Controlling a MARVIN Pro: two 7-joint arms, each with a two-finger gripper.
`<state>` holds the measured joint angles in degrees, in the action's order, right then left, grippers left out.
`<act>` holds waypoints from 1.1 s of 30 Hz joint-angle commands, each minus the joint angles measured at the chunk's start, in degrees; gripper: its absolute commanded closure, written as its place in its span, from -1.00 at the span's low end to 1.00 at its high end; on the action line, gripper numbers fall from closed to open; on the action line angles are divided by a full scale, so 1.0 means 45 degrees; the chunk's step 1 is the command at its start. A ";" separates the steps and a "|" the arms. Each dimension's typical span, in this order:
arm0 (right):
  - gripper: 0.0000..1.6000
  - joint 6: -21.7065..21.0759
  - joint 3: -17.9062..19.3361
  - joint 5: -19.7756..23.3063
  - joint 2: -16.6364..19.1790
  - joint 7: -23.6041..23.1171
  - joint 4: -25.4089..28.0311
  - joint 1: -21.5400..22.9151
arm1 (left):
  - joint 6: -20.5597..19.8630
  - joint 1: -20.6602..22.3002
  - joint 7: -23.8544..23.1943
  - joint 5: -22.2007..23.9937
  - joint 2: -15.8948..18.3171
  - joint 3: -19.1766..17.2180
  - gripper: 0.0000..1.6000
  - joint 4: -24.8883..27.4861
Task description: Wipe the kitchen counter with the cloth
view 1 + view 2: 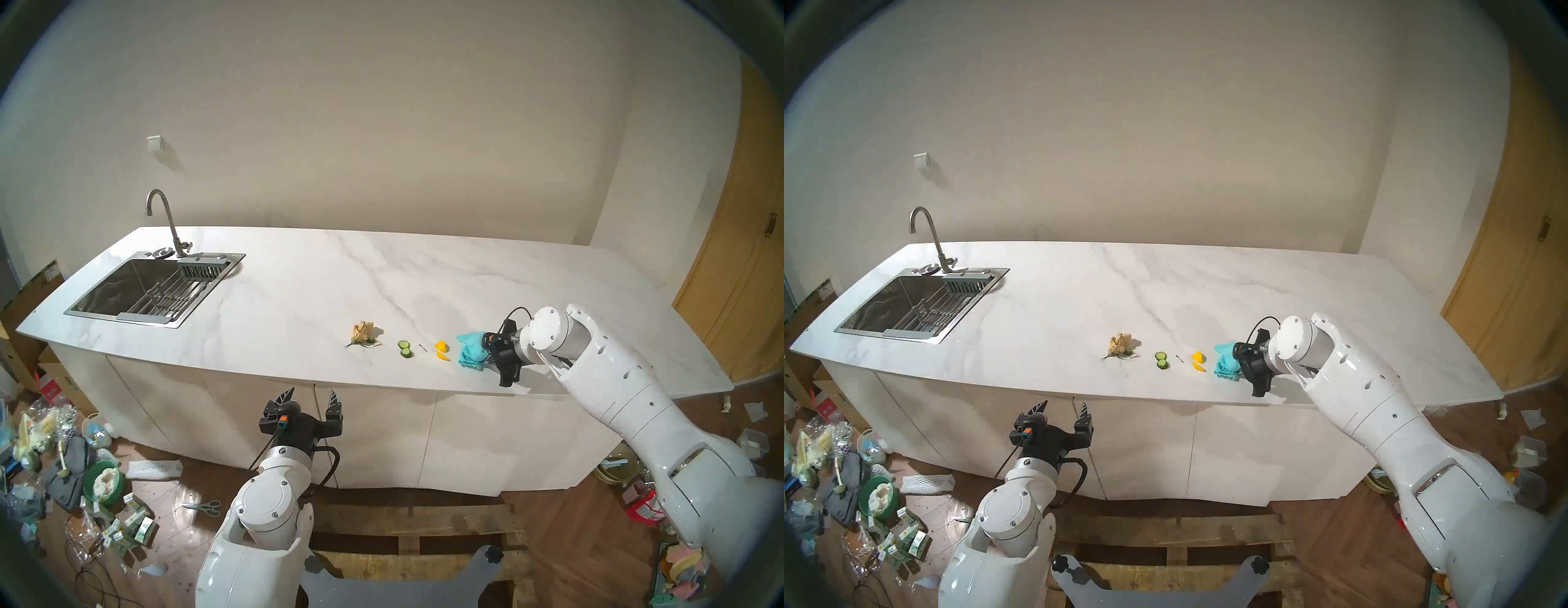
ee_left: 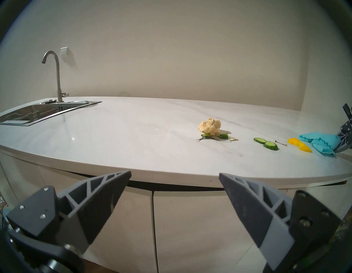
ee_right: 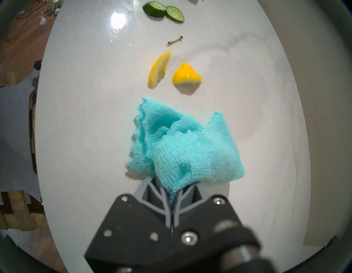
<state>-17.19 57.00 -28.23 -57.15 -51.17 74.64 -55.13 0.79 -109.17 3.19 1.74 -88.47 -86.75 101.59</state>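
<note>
The white marble-look kitchen counter [image 1: 322, 280] runs across the head views, with a steel sink [image 1: 127, 288] and tap [image 1: 163, 220] at its left end. My right gripper [image 1: 481, 350] is shut on the turquoise cloth [image 1: 470, 349], whose bunched body rests on the counter near the front edge [image 3: 182, 144]. The cloth also shows at the right of the left wrist view [image 2: 320, 145]. Two yellow lemon pieces [image 3: 171, 75] lie just beyond the cloth. My left gripper [image 1: 312, 401] is open and empty, below the counter's front edge before the cabinet fronts [image 2: 190, 219].
Left of the lemon pieces lie a small brown stem [image 1: 423, 348], two cucumber slices [image 1: 405, 348] and a beige paper wad on green scraps [image 1: 364, 332]. Clutter covers the floor at left [image 1: 63, 458] and right [image 1: 746, 441]. A wooden door [image 1: 746, 254] stands at the right.
</note>
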 commanded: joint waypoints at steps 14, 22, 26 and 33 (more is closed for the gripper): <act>1.00 -0.2508 -0.1328 -0.0263 -0.2949 0.1494 -0.0668 0.0760 | 0.0082 0.0070 -0.0012 0.0010 0.0010 0.0037 -1.00 0.0330; 1.00 -0.2618 -0.2441 0.0275 -0.3752 0.2396 -0.1823 0.1591 | 0.0085 0.0081 0.0000 0.0013 0.0015 0.0042 -1.00 0.0312; 1.00 -0.2629 -0.2427 0.0254 -0.4838 0.2625 -0.2669 0.1537 | 0.0086 0.0083 0.0006 0.0017 0.0020 0.0046 -1.00 0.0309; 1.00 -0.2748 -0.2973 0.0763 -0.5143 0.3133 -0.2696 0.1266 | 0.0087 0.0090 0.0014 0.0019 0.0023 0.0050 -1.00 0.0295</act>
<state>-28.59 46.04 -26.71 -75.02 -37.75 64.48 -47.73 0.79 -109.15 3.40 1.83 -88.34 -86.66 101.48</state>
